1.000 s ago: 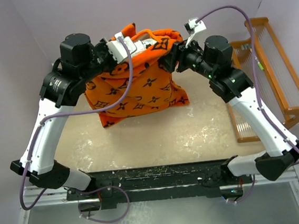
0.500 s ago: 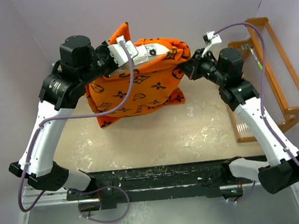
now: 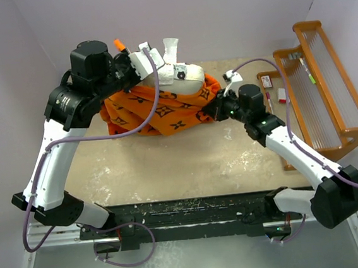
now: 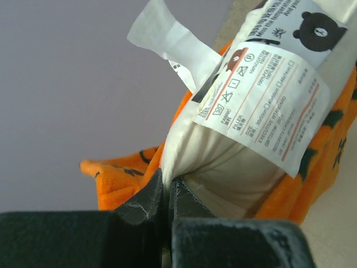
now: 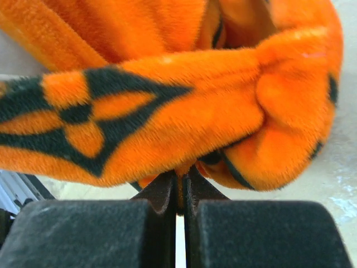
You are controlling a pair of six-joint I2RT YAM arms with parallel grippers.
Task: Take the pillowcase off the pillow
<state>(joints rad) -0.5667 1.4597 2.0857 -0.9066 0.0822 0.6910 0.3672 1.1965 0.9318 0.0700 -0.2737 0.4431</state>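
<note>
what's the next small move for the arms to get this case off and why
Probably pull the right gripper a little toward the near right, away from the left gripper. Its fingers are shut on the pillowcase edge, the left one is shut on the pillow at a bare corner, and only that cream end shows outside the orange cover.

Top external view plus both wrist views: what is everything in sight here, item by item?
pillowcase: one, orange with dark brown motifs, hanging from the grippers above the table's far side.
pillow: one, cream-white, sticking out of the pillowcase.
care tag: one, white with print, on the pillow.
rack: one, orange-brown wood, at the table's right edge.
small items: several, white and red, beside the rack.
table: one, beige.
left gripper: one, black, jaws shut on the pillow.
right gripper: one, black, jaws shut on the pillowcase.
</note>
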